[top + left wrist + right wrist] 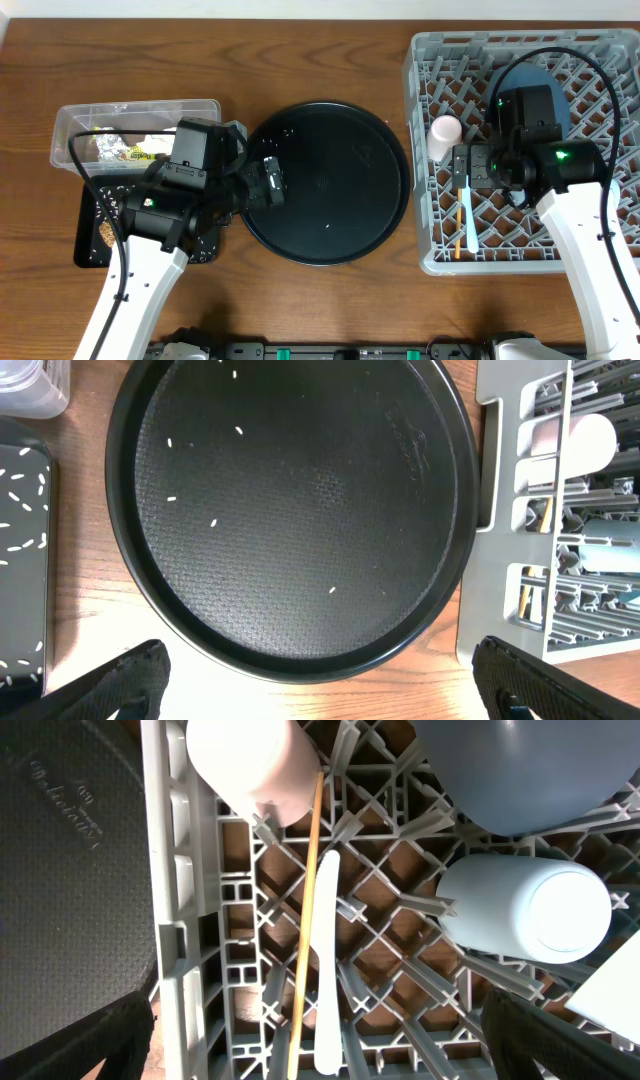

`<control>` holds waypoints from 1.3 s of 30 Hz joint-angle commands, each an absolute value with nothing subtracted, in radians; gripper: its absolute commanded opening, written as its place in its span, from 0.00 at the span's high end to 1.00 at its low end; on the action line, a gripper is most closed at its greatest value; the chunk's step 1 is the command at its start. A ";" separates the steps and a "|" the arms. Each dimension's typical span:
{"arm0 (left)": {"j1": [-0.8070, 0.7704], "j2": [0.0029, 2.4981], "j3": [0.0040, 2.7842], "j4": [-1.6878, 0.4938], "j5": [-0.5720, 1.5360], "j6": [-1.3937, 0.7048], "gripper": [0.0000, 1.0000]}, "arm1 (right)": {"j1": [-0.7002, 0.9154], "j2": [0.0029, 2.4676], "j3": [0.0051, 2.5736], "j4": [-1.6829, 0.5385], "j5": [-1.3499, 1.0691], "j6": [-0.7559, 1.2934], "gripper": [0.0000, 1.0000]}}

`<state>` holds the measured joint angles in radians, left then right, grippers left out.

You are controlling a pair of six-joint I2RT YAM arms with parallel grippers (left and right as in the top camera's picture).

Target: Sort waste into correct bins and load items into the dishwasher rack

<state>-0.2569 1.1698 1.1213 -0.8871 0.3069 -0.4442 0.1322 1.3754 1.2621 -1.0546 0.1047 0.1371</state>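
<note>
Robot lab bench: wooden table [300,50], dishwasher rack [424,200].

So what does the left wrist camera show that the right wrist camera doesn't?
Only the left wrist: loose white rice grains, the flat black rectangular tray and a corner of the clear plastic rectangular tub. Only the right wrist, plainly: the white plastic spoon and the large dark blue dish. Both: the large round black tray, the square grey plastic dishwasher rack and the pink cup in it.

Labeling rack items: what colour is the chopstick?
Orange-tan wood; the chopstick shows best in right wrist view.
</note>
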 commanded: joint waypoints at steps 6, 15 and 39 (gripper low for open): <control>-0.253 1.171 1.120 -0.889 0.294 -0.434 0.02 | 0.126 1.308 1.264 -1.057 0.102 0.141 0.01; -0.253 1.171 1.120 -0.889 0.294 -0.434 0.02 | 0.138 0.994 1.220 -1.057 0.106 0.140 0.01; -0.253 1.171 1.120 -0.889 0.294 -0.434 0.02 | 0.125 0.140 1.058 -0.950 0.133 0.170 0.01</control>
<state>-0.2569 1.1698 1.1213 -0.8871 0.3069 -0.4438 0.1326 0.1764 1.1461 -0.9836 0.1284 0.1535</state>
